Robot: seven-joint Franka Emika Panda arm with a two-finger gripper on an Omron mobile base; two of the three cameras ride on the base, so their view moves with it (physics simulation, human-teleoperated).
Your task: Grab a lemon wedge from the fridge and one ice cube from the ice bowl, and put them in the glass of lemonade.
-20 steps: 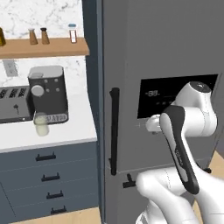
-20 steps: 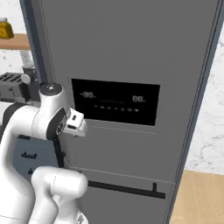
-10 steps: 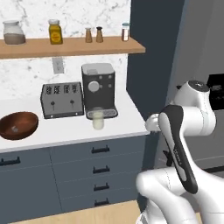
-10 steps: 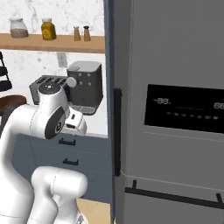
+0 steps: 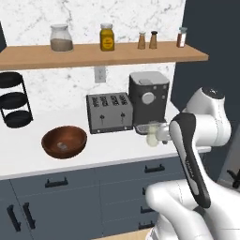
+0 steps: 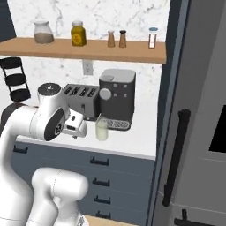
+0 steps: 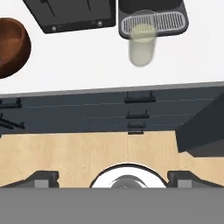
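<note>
The glass of lemonade [image 5: 152,134] stands upright on the white desk [image 5: 28,154], a small clear tumbler filled with pale yellowish-green liquid, and it sits right in front of the drip tray of the dark coffee machine [image 5: 148,99], toward the desk's right end. From the hand view the glass [image 7: 141,43] reads as see-through with a rounded rim, the liquid nearly to the top, and its top just overlaps the grille of the tray. In the right base view it [image 6: 102,129] is set back from the desk's front edge.

Over toward the left half of the desk sits the ice bowl [image 5: 64,140], wide, round, dark reddish-brown wood, well apart from the glass; something pale lies in its bottom, too small to make out. Between them at the back stands the grey toaster [image 5: 109,111], just beside the coffee machine.

The pincer [image 7: 112,178] hangs out in front of the desk over the wooden floor, its two dark fingers [image 7: 40,179] spread wide and nothing between them: released. The fridge [image 6: 198,114] rises grey at the right, past the desk's end, door closed, long black bar handle [image 6: 174,163] running down it. Above, a wooden shelf [image 5: 93,54] carries jars and shakers.
</note>
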